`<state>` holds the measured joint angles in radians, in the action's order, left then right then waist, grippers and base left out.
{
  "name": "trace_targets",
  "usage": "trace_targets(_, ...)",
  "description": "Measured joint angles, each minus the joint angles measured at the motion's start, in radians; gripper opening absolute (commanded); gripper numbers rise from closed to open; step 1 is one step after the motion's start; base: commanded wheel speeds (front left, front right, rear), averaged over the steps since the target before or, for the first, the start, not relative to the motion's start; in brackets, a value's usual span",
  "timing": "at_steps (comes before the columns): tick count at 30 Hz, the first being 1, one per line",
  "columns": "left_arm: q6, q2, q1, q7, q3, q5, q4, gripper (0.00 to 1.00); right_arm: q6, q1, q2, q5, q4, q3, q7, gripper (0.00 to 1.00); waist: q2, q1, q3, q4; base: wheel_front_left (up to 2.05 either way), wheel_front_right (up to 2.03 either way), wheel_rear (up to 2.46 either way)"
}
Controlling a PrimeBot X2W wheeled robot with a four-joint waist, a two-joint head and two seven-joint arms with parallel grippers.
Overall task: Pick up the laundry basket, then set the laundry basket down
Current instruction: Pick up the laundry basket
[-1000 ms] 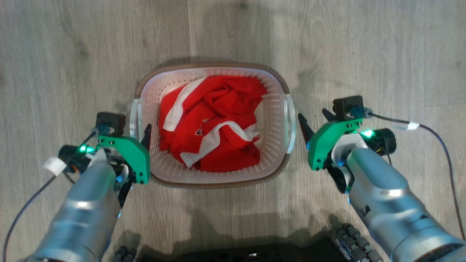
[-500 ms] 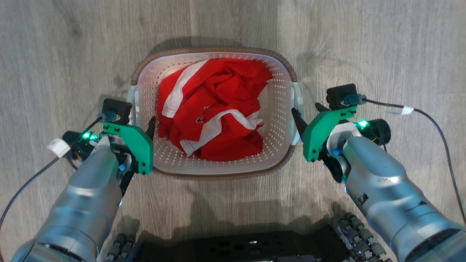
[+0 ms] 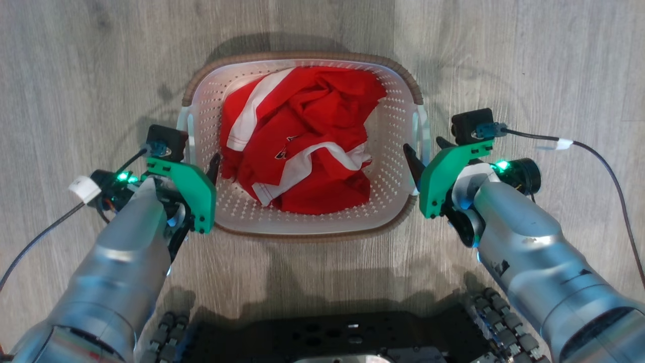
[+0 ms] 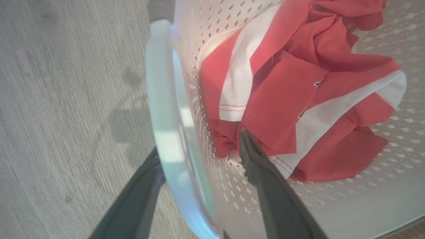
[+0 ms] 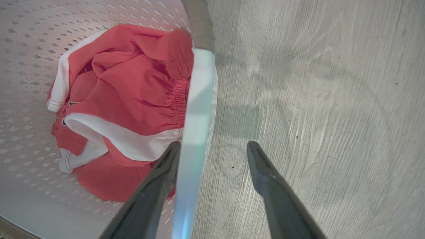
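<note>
We look down on the laundry basket (image 3: pixel 390 126) standing on the grey wood floor (image 3: pixel 75 75); 1 red and white garment (image 3: pixel 302 146) lies crumpled inside; our left gripper (image 3: pixel 201 164) is at the left handle (image 3: pixel 184 126), 1 dark finger inside the wall, the other hidden; our right gripper (image 3: pixel 423 146) stands spread, its 2 fingers astride the right handle (image 3: pixel 422 123); our dark base (image 3: pixel 327 343) shows below.
</note>
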<state>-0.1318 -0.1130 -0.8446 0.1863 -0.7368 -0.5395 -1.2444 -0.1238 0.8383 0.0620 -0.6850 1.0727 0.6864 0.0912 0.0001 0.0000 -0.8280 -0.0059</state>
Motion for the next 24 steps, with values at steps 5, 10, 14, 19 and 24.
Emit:
trace_targets(5,0.000,0.002,-0.003,0.000,-0.030,-0.019,-0.002,1.00,0.000,0.000,0.000,-0.023,0.017,0.021,0.003,1.00,0.0000,0.0000,-0.013,0.005,0.00,0.00,0.00)
trace_targets(10,0.000,0.004,-0.017,0.000,-0.045,-0.036,-0.004,1.00,0.000,0.009,0.000,-0.045,0.028,0.030,0.004,1.00,0.0000,0.0000,-0.020,0.009,0.00,0.00,0.00)
trace_targets(14,0.000,0.009,-0.026,0.000,-0.065,-0.049,-0.005,1.00,0.000,0.029,0.000,-0.065,0.041,0.041,0.013,1.00,0.0000,0.0000,-0.026,0.014,0.00,0.00,0.00)
trace_targets(19,0.000,0.020,-0.026,0.000,-0.086,-0.070,-0.009,1.00,0.000,0.038,0.000,-0.087,0.052,0.057,0.020,1.00,0.0000,0.0000,-0.033,0.021,0.00,0.00,0.00)
trace_targets(24,0.000,0.020,-0.043,0.000,-0.103,-0.087,-0.016,1.00,0.000,0.042,0.000,-0.115,0.070,0.073,0.025,1.00,0.0000,0.0000,-0.042,0.029,0.00,0.00,0.00)
